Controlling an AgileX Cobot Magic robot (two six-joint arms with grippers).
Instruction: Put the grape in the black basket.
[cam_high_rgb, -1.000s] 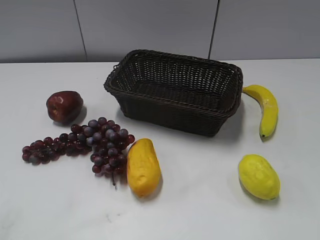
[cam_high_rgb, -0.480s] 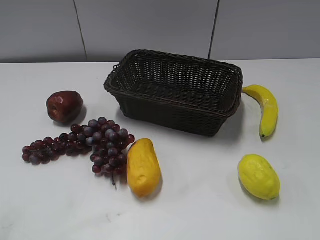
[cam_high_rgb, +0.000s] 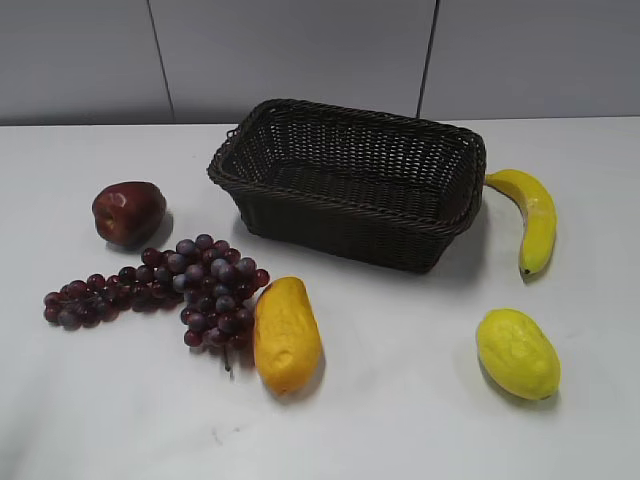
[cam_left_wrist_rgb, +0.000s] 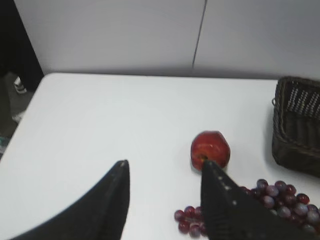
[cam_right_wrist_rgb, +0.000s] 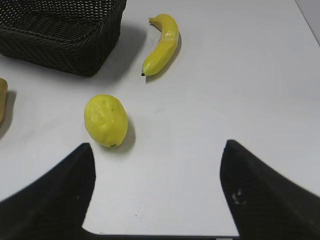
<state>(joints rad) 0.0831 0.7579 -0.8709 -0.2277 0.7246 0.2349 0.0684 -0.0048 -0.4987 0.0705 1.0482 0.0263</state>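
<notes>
The grape (cam_high_rgb: 165, 288), a long bunch of dark red-purple berries, lies on the white table at the left, in front of the black basket (cam_high_rgb: 350, 180). The basket is empty and stands at the back middle. In the left wrist view the grape (cam_left_wrist_rgb: 280, 200) shows at the lower right, partly behind the right finger, and the basket (cam_left_wrist_rgb: 297, 130) at the right edge. My left gripper (cam_left_wrist_rgb: 165, 167) is open and empty above the table, left of the grape. My right gripper (cam_right_wrist_rgb: 157, 147) is open and empty over bare table. Neither gripper shows in the exterior view.
A dark red apple (cam_high_rgb: 128, 212) lies behind the grape. An orange-yellow mango (cam_high_rgb: 286, 333) touches the bunch's right end. A yellow lemon (cam_high_rgb: 517, 352) and a banana (cam_high_rgb: 532, 215) lie at the right, also in the right wrist view, lemon (cam_right_wrist_rgb: 105, 120) and banana (cam_right_wrist_rgb: 162, 42).
</notes>
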